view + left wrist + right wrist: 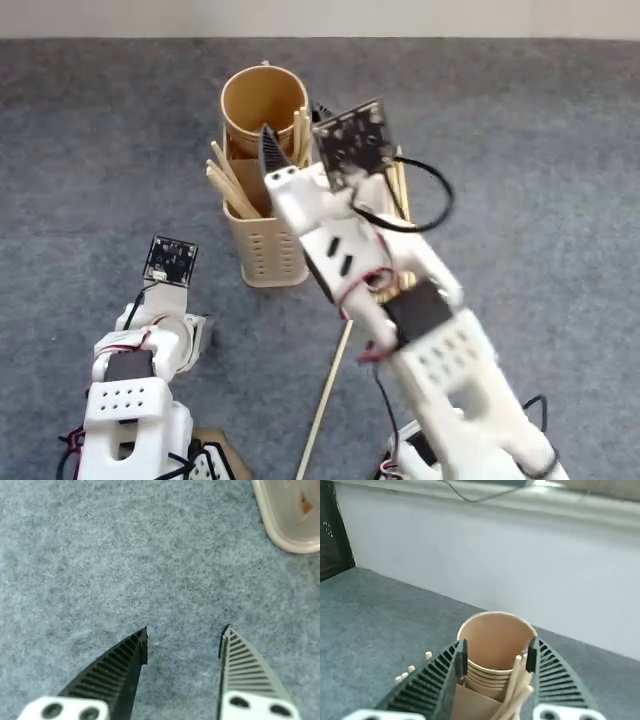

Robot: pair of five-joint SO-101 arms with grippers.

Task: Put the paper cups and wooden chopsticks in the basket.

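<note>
The right gripper (pixel 495 654) is hanging open and empty close over the cups (pixel 262 100) in the basket (pixel 270 258). I think it should be lifting straight up, not bumping them. Several chopsticks are lying on the table, back behind it. The left gripper (pixel 184 635) is open and empty too.

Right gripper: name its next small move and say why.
Probably lift the right gripper clear of the basket: it is open, holding nothing, above the paper cups, while several chopsticks lie out on the table.
</note>
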